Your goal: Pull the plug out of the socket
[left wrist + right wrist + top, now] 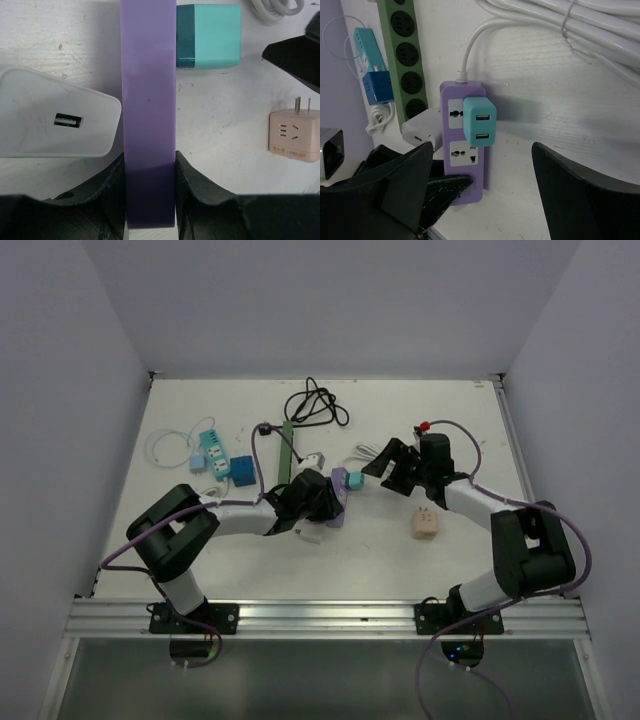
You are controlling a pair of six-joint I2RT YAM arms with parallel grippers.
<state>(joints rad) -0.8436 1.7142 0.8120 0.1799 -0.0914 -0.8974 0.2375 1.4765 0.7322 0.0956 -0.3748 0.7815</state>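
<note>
A purple socket strip [338,483] stands on edge at mid table, with a teal USB plug [356,481] in its upper outlet. My left gripper [318,502] is shut on the strip's near end; in the left wrist view the strip [149,115] runs up between the fingers [192,182], the plug [209,36] at its right. My right gripper [385,466] is open, just right of the plug and apart from it. In the right wrist view the plug [480,121] and strip [462,150] lie between and beyond the open fingers [580,195].
A white USB charger [55,120] lies left of the strip. A green power strip [286,448], black cable [315,405], blue and teal adapters [222,462] with white cord sit behind. A beige adapter [425,525] lies at right. A white cable [560,30] passes above the plug.
</note>
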